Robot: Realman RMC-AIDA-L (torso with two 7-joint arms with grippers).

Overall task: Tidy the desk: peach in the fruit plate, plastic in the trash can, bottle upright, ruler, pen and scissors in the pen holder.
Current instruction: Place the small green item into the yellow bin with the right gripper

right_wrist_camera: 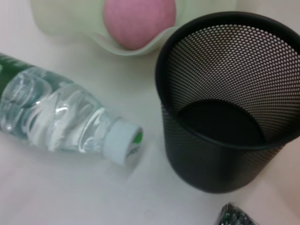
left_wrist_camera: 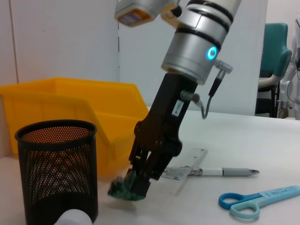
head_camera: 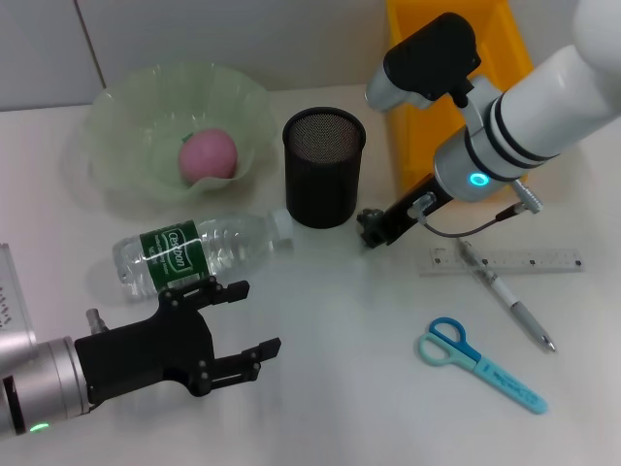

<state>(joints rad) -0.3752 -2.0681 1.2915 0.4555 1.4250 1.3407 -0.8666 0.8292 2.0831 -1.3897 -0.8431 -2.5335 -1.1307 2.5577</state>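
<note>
My right gripper (head_camera: 372, 231) was low over the white desk (head_camera: 320, 388), just beside the black mesh pen holder (head_camera: 323, 165), and it was clenched on a small crumpled piece of dark green plastic (left_wrist_camera: 125, 190) that touched or nearly touched the desk. My left gripper (head_camera: 245, 320) hovered near the front edge of the desk, its black fingers (head_camera: 221, 289) spread apart and holding nothing, just in front of the clear plastic water bottle with a green label (head_camera: 199, 248). That bottle lay on its side, its white cap (right_wrist_camera: 123, 139) pointing toward the pen holder and close to it without touching.

The pink peach (head_camera: 208, 155) sat in the pale green wavy-rimmed fruit plate (head_camera: 126, 116) behind the bottle. The yellow plastic bin (head_camera: 427, 126) stood behind the pen holder on my right side. On the right part of the desk the clear plastic ruler (head_camera: 543, 260) lay flat, with the white and silver pen (head_camera: 509, 301) slanted across it, and the blue-handled scissors (head_camera: 480, 364) lay closed nearer the front, apart from both.

The desk surface was plain white and smooth. Behind it stood pale wall panels (left_wrist_camera: 56, 37), and off to one side a teal office chair (left_wrist_camera: 276, 56) was in the room.
</note>
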